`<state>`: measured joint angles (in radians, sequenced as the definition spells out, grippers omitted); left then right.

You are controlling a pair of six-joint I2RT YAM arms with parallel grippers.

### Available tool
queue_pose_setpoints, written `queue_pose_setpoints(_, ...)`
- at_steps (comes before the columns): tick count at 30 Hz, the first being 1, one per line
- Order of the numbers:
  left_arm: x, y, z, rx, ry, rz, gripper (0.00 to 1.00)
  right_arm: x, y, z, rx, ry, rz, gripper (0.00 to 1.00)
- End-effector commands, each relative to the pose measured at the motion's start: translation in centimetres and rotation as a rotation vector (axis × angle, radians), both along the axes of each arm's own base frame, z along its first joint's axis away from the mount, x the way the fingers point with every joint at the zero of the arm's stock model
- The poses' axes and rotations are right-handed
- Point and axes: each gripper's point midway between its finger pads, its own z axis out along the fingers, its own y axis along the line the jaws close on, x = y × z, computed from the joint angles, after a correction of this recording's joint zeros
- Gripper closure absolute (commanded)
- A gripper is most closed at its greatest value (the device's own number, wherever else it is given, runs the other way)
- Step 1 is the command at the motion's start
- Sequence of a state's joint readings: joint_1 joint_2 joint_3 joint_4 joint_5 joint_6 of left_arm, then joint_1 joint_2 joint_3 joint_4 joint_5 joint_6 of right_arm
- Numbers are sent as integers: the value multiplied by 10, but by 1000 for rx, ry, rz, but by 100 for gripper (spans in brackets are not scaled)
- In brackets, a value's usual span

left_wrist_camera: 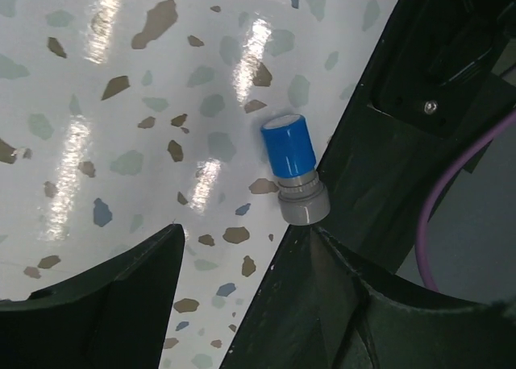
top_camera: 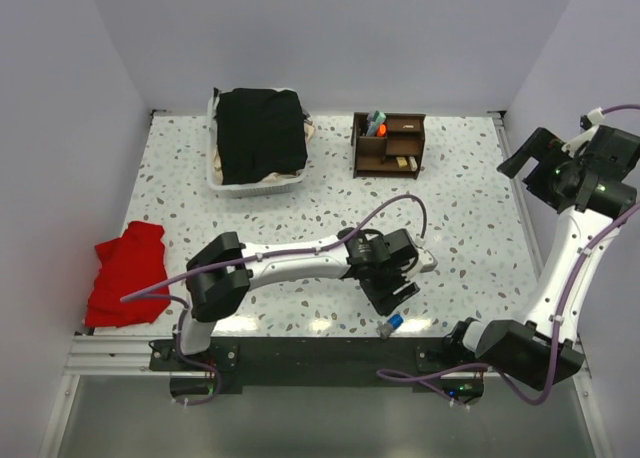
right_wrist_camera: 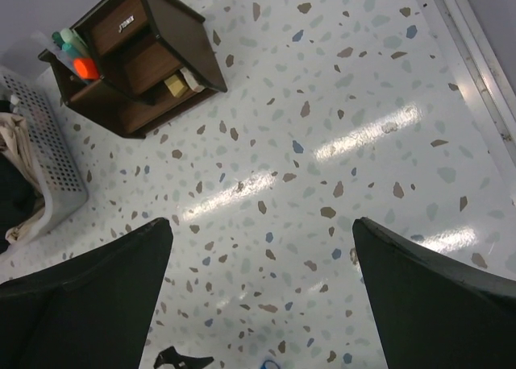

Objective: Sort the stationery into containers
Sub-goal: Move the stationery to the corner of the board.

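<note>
A blue-grey sharpener [left_wrist_camera: 292, 167] lies on its side by the table's front edge [top_camera: 390, 324], against the black rail. My left gripper [left_wrist_camera: 242, 244] hovers just short of it with jaws apart and nothing between them; the right fingertip [left_wrist_camera: 318, 248] is close beside the sharpener's grey end. In the top view the left gripper [top_camera: 396, 294] reaches toward the near edge. The dark brown organiser [top_camera: 388, 145] stands at the back, holding an orange-capped marker [right_wrist_camera: 87, 67], pale green pens [right_wrist_camera: 71, 40] and a tan eraser [right_wrist_camera: 175, 84]. My right gripper [right_wrist_camera: 262, 240] is open, high over the right side.
A white basket [top_camera: 222, 183] with a black cloth [top_camera: 258, 133] stands at the back left. A red cloth [top_camera: 128, 273] lies at the left edge. The black base rail [top_camera: 300, 353] runs along the near edge, right beside the sharpener.
</note>
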<state>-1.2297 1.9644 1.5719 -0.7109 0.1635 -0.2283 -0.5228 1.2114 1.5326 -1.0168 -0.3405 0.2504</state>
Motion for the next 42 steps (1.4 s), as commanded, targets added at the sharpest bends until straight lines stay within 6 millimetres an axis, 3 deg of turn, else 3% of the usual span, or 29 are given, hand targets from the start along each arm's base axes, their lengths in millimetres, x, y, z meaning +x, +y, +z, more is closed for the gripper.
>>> queue_pose_setpoints(1, -17, -12, -1, -28, 42, -14, 31, 0, 5, 16, 2, -79, -2, 1)
queue_pose_setpoints(18, -20, -46, -26, -46, 75, -34, 45, -8, 4, 29, -34, -122, -39, 1)
queue_pose_setpoints(34, -31, -55, -45, -21, 108, -61, 61, -6, 3, 22, -22, -107, -37, 1)
queue_pose_setpoints(37, -32, -55, -48, -14, 112, -67, 76, -6, 2, 21, -27, -106, -37, 1)
queue_pose_setpoints(38, -31, -54, -49, -11, 110, -67, 88, -7, 2, 22, -31, -107, -37, 1)
queue_pose_setpoints(40, -28, -56, -46, -18, 91, -78, 100, -6, 2, 20, -29, -101, -32, 1)
queue_pose_setpoints(42, -22, -56, -40, -22, 69, -84, 100, -5, 4, 21, -30, -108, -17, 1)
